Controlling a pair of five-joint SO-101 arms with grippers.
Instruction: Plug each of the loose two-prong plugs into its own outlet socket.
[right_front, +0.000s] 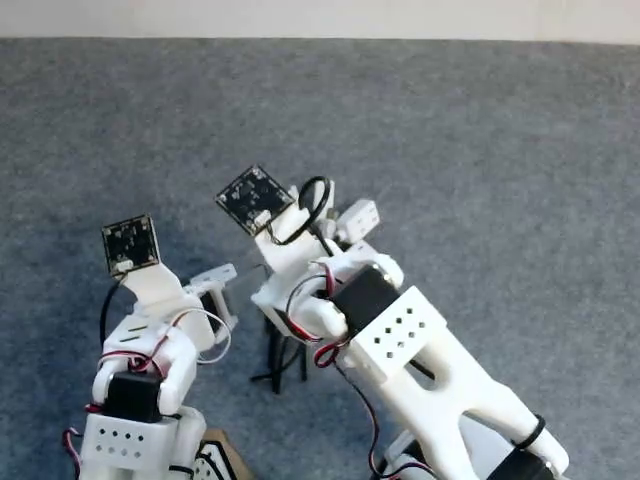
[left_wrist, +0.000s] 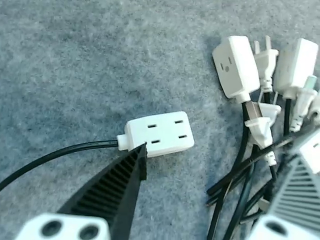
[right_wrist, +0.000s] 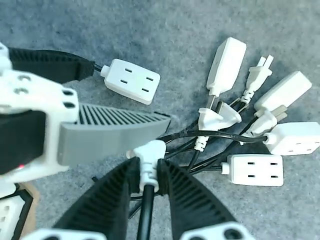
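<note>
Right gripper (right_wrist: 148, 172): I see its jaws clamped on a white plug (right_wrist: 150, 150) (black cord (right_wrist: 146, 215) running between them).
Left gripper (left_wrist: 220, 160): jaws wide apart, empty; black fingertip (left_wrist: 136, 159) in the air near an outlet socket (left_wrist: 160, 132).

Around the tangle of black cables (right_wrist: 200, 145) I can count five white outlet sockets (right_wrist: 131, 81), one of them apart from it, and four white two-prong plugs (right_wrist: 218, 117).
</note>
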